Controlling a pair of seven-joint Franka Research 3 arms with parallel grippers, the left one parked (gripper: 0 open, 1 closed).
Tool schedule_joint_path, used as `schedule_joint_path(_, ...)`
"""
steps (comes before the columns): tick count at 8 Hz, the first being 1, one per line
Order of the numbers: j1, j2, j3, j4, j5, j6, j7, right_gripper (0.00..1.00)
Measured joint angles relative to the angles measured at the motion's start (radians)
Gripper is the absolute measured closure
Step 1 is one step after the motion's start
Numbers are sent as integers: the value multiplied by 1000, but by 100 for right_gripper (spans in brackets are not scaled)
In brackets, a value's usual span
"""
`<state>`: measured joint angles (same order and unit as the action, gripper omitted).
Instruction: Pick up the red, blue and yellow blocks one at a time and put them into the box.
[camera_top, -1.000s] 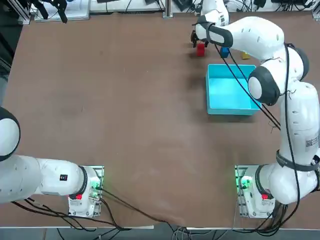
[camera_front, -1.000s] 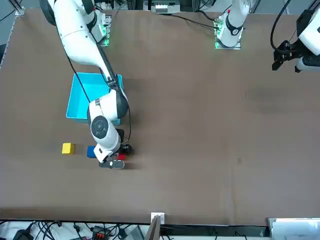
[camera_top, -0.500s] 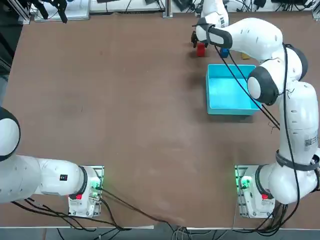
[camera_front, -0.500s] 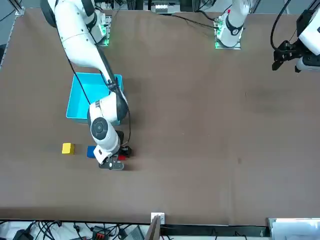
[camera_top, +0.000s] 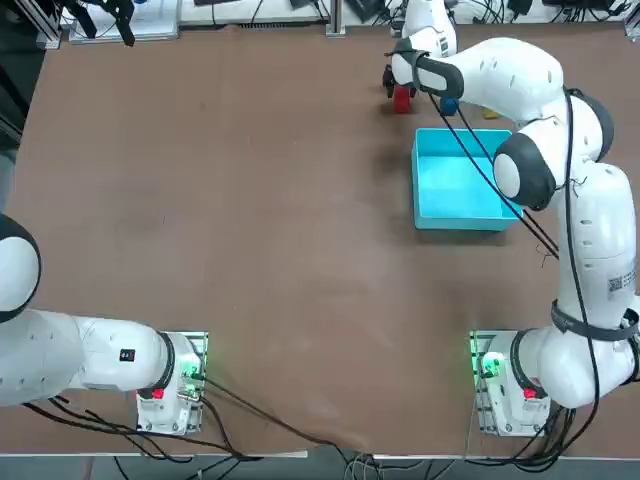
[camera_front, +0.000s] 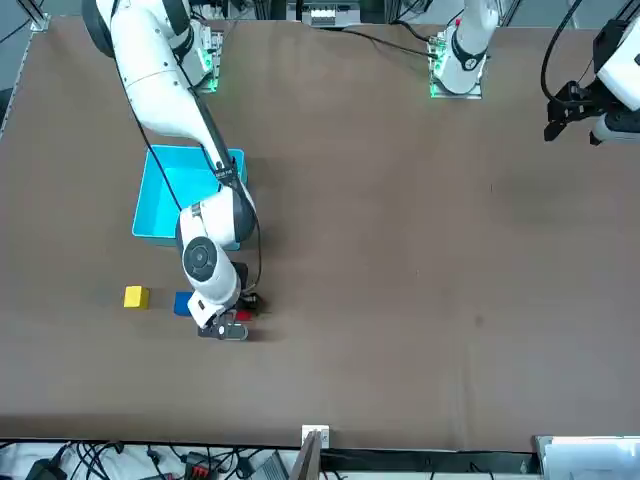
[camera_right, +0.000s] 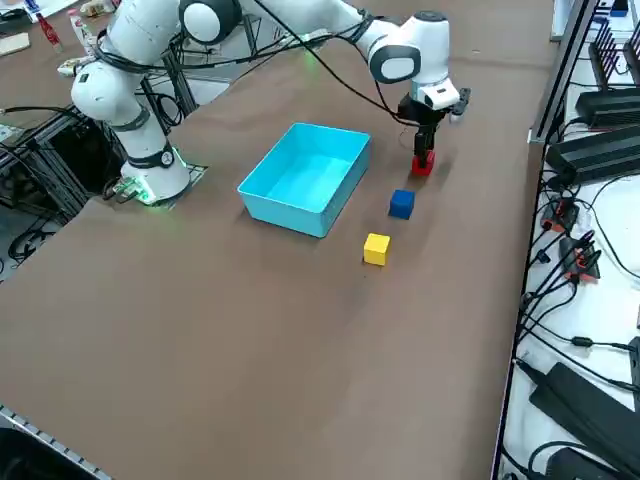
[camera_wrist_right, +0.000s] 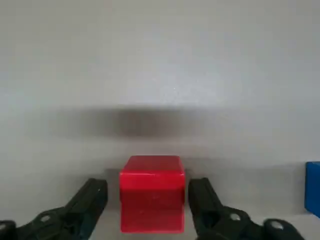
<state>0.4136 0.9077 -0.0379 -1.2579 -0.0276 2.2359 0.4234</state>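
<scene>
R gripper (camera_wrist_right: 148, 200) is straddling red block (camera_wrist_right: 152, 195), fingers spread. Blue block (camera_right: 402, 204) is sitting nearby, box (camera_right: 306, 180) at its 9 o'clock from the right side.

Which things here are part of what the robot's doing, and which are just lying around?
Part of the job:
- red block, between the right gripper's open fingers
- blue block
- yellow block
- box

Just around:
- cables beyond the table's edge
- black cases there

Blue block (camera_wrist_right: 313, 189) — cut off in the wrist view; red block (camera_front: 243, 315) — partly hidden from the front.
</scene>
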Motion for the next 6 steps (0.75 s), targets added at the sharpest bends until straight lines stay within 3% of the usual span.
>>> schedule_joint_path(3,-1,9,-2,0,-1,4,4,13)
schedule_joint_path(4,-2,8,-2,1,-1,5,13,30)
schedule_joint_path(6,-3,7,-2,5,-1,6,27,31)
